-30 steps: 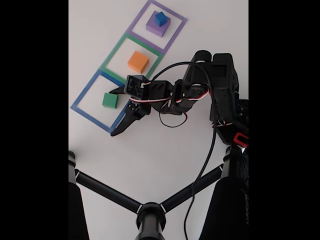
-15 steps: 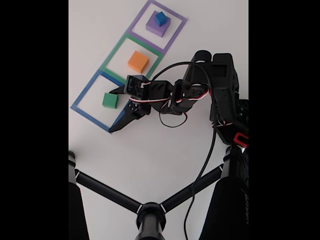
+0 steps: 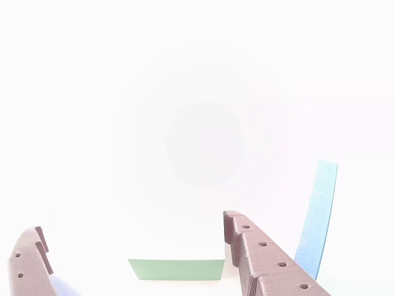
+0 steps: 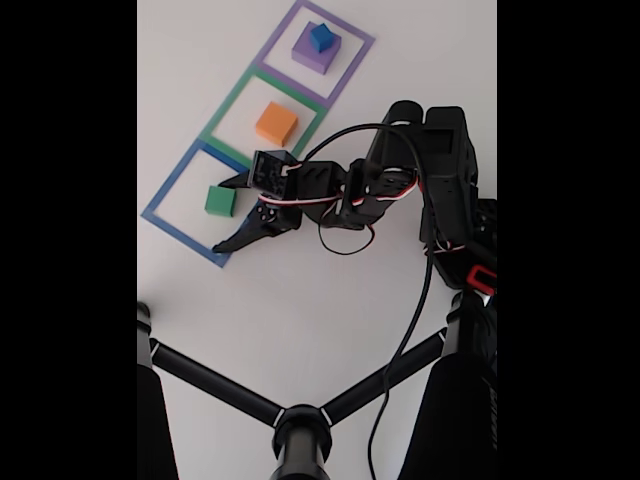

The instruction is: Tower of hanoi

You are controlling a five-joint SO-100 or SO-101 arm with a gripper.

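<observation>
Sitting on a plain white matte surface [image 4: 300,300] are three flat outlined squares in a diagonal row: blue frame [image 4: 170,222], green frame [image 4: 225,110], purple frame [image 4: 350,60]. Landmark is the blue frame, lowest-left in the fixed view.

Blocks are small solid-colour cubes or slabs with sharp edges and no visible markings. Green cube [image 4: 220,201] is inside the blue frame, near its centre. Orange block [image 4: 276,124] is inside the green frame, the next square up-right of the blue frame. Purple block [image 4: 314,54] is in the purple frame, farthest from the blue frame, with a smaller blue cube [image 4: 322,38] stacked on top.

Arm is black plastic with red-white wiring and a looped black cable, reaching from the right edge toward the blue frame. Pincer [image 4: 225,215] is at the right side of the blue frame, just beside the green cube, not touching it. Fingers spread wide, nothing held: one tip [image 4: 232,181] up-right of the cube, the other [image 4: 222,246] over the frame's lower-right line.

Other view is heavily overexposed. Two brown layered-print fingers [image 3: 265,262] with small holes are spread apart at the bottom edge, with a pale green patch [image 3: 177,269] between them and a blue strip [image 3: 318,216] on the right.
</observation>
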